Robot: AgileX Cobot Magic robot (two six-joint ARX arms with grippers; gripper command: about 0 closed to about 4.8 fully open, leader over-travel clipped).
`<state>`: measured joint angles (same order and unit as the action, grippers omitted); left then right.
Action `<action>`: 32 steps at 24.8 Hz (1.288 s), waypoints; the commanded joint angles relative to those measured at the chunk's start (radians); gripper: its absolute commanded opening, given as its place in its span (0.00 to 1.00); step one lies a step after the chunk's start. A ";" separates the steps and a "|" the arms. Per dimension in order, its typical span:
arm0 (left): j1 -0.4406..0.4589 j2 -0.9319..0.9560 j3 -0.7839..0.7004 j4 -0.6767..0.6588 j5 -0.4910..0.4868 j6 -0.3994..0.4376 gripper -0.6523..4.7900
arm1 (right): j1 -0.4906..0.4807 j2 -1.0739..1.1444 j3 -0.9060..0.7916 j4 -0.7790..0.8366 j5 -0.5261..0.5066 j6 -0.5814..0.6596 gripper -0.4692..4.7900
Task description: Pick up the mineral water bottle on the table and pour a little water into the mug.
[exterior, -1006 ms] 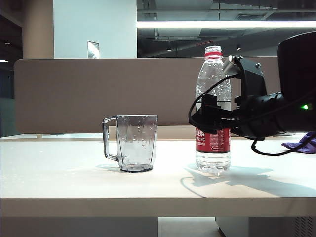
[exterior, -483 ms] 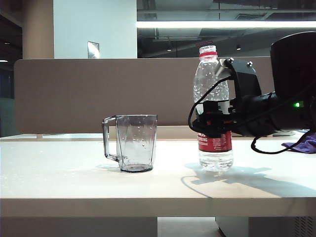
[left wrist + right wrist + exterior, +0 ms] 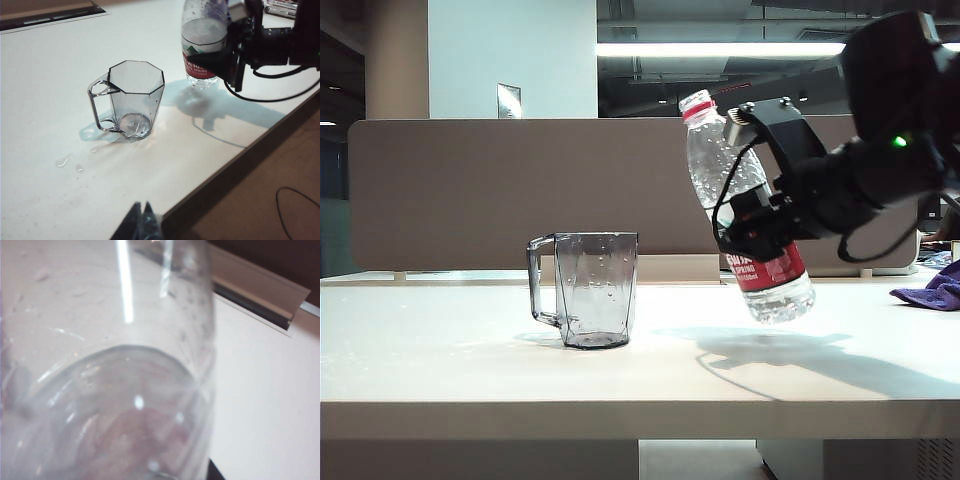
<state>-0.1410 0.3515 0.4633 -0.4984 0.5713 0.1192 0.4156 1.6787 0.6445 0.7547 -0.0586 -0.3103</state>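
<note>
The right gripper (image 3: 758,228) is clamped around the labelled middle of the tall clear plastic mineral water bottle with red neck ring and red-and-white label (image 3: 745,215), which hangs clear of the wide white table (image 3: 470,370), tilted with its neck leaning toward the clear smoky-grey faceted plastic mug (image 3: 588,288). That mug stands upright on the table, apart from the bottle, with droplets of clear water (image 3: 64,161) on the tabletop near its handle. The left gripper (image 3: 141,224) sits at the table's front edge, well apart from the mug, fingertips together and empty.

Mineral water bottle (image 3: 748,215) label reads "SPRING"
</note>
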 commanded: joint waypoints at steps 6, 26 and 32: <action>0.000 0.000 0.003 0.006 0.000 0.001 0.11 | 0.002 -0.010 0.259 -0.385 0.118 -0.255 0.55; 0.000 0.000 0.003 0.006 0.001 0.001 0.11 | 0.072 -0.011 0.357 -0.556 0.372 -0.780 0.55; 0.000 0.000 0.003 0.005 0.001 0.001 0.11 | 0.103 -0.013 0.357 -0.540 0.417 -0.884 0.55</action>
<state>-0.1410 0.3515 0.4633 -0.4984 0.5713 0.1192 0.5087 1.6764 0.9947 0.1825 0.3378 -1.1564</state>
